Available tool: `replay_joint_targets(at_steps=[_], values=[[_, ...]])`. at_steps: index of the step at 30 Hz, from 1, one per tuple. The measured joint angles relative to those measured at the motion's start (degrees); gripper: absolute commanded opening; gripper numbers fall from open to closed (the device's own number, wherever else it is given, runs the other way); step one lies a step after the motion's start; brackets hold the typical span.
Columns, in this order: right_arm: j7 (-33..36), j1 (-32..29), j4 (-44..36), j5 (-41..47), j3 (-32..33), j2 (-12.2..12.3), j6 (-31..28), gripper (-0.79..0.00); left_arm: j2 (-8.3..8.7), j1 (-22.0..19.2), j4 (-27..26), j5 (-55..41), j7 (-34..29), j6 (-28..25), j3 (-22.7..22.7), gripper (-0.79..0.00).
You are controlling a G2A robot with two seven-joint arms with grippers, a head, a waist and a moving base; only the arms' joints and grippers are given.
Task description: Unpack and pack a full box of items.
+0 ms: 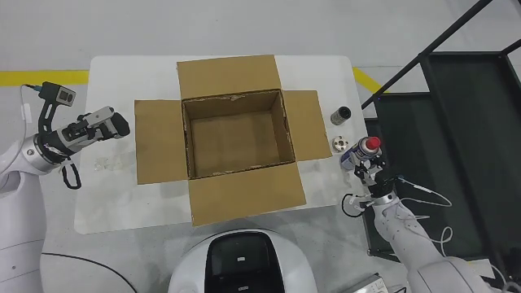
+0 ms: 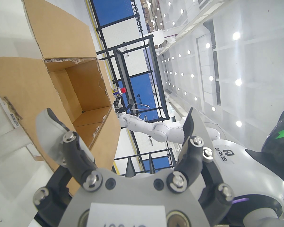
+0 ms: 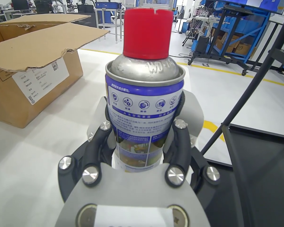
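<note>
The white table [image 1: 122, 81] stands in a big bright hall. The cardboard box [image 1: 228, 77] sits open in its middle with all four flaps spread and nothing inside. So the unpacking seems done or nearly done, and the packing back is, I think, all left to do. Beside one side flap of the box, the right gripper [image 3: 144, 119] is opening around the spray can [image 3: 144, 90]. The can stands upright, long axis vertical, red cap up. A dark cylinder [image 1: 341, 115] and a small round piece [image 1: 339, 142] stand by the same flap. On the opposite side of the box, the left gripper [image 2: 118, 121] is spread apart and empty.
</note>
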Motion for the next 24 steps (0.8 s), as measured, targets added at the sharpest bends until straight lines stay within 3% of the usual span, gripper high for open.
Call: replay_joint_targets(at_steps=[2,15,24], values=[[-0.31,0.15,0.43,-0.17,-0.22,-0.02,-0.11,-0.003,0.00,0.00,0.00,0.00,0.00,0.00,0.00,0.000],[-3.68,-2.97,-0.21,0.24,-0.10,1.19,-0.30,0.000,0.00,0.00,0.00,0.00,0.00,0.00,0.00,0.000],[-1.19,-8.02,-3.72,2.73,1.32,3.31,-2.81,0.000,0.00,0.00,0.00,0.00,0.00,0.00,0.00,0.000]])
